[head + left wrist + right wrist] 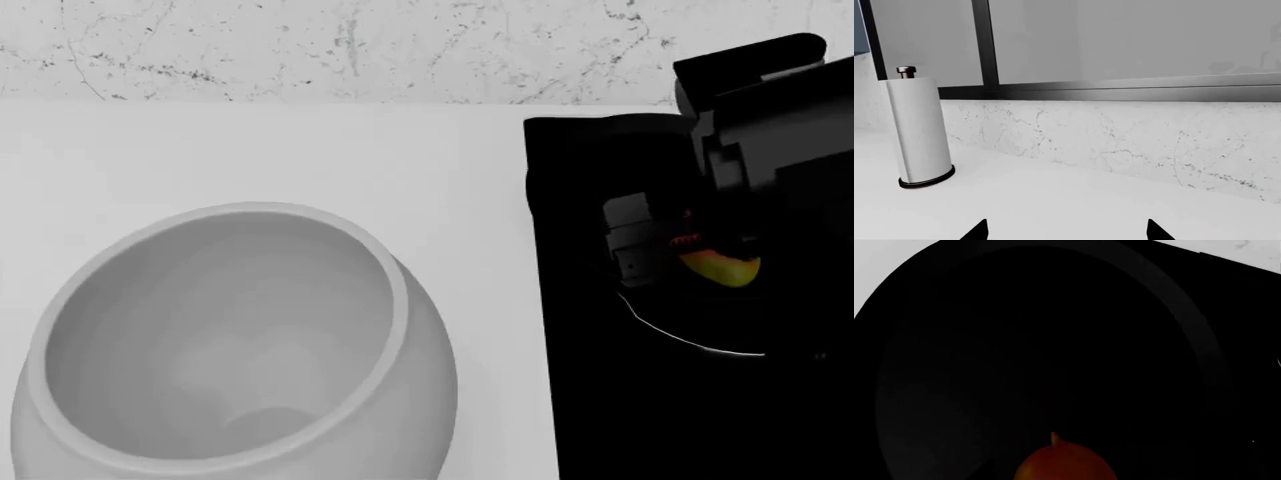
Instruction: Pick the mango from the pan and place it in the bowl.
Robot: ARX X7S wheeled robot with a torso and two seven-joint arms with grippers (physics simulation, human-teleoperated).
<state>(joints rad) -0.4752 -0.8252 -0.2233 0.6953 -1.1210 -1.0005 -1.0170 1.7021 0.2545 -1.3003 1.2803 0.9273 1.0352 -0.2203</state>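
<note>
The black right gripper (694, 245) hangs low over the round black pan (694, 345), with the small red-and-yellow egg-shaped mango (721, 266) just beneath it; I cannot tell how wide its jaws stand. A good grasp likely means centring both fingers across the mango's narrow middle before closing, then lifting clear of the rim toward the large matte light-grey bowl (427, 330), well off to the gripper's left.
</note>
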